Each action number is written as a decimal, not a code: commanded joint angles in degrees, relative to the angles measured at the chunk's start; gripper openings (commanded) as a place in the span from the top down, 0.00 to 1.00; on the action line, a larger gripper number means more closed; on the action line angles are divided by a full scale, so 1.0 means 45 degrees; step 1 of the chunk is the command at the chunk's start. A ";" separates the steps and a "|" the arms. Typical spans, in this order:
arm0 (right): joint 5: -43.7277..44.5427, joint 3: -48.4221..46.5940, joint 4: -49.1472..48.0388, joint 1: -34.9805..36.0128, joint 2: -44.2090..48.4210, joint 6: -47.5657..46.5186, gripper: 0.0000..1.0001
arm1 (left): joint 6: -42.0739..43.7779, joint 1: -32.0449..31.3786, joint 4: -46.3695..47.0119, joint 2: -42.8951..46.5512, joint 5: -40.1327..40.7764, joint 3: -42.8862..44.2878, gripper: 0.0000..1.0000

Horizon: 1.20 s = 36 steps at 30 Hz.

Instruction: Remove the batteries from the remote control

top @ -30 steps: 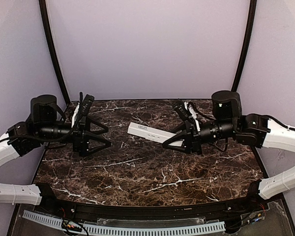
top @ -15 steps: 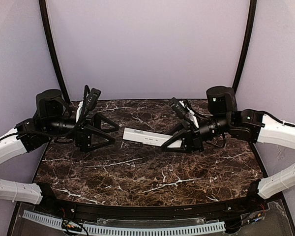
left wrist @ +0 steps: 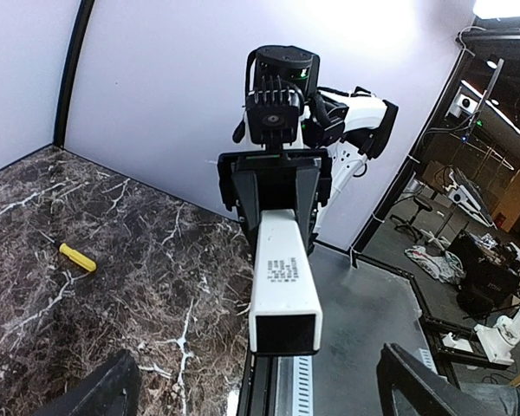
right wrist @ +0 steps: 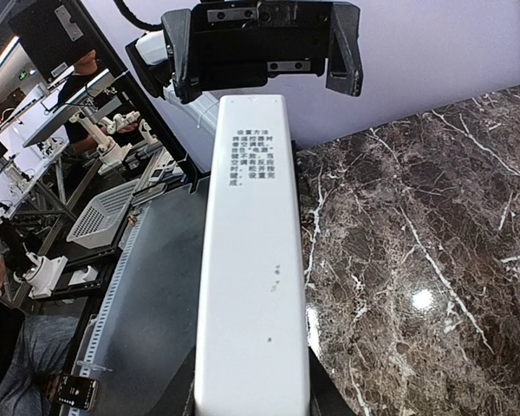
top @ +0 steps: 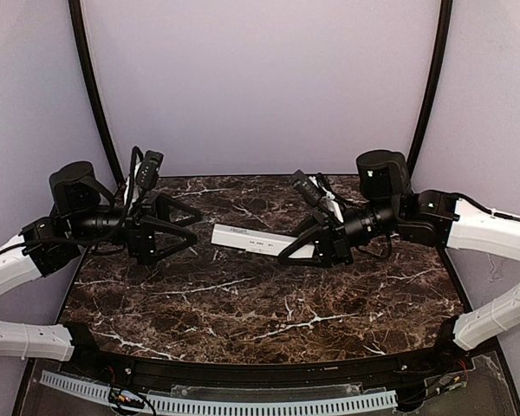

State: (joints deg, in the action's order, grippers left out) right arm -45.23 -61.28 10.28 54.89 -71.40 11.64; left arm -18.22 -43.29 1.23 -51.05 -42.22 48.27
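Above the marble table [top: 243, 321], at frame centre, the white remote control [top: 251, 240] is held aloft, one end clenched by the right fingers [left wrist: 241, 192]. Opposite its free end, the left fingers [right wrist: 345, 52] are spread and empty. No batteries are seen; unloading appears not yet begun.

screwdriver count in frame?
1. A yellow-handled screwdriver lies on the marble table, well apart from the remote control held in the right claw. Only the left wrist view shows it; more could be hidden behind the arms.
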 commanded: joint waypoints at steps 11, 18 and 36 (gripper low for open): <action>-0.0108 -0.0739 -0.0746 -0.0110 -0.0181 0.0553 1.00 | -0.0678 -0.0093 0.2067 -0.0189 -0.0092 -0.0374 0.10; 0.0232 -0.0736 -0.1207 -0.0109 -0.0199 0.0755 1.00 | -0.1027 -0.0445 0.2828 -0.0892 -0.0226 -0.0267 0.14; 0.0425 -0.0848 -0.2006 -0.0109 -0.0519 0.0966 1.00 | -0.1136 -0.1019 0.3482 -0.1621 0.0659 -0.0089 0.43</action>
State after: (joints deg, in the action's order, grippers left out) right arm -43.57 -63.22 5.54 54.74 -73.69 15.38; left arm -23.81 -47.53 15.81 -58.30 -39.88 47.09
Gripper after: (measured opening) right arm 0.285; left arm 0.603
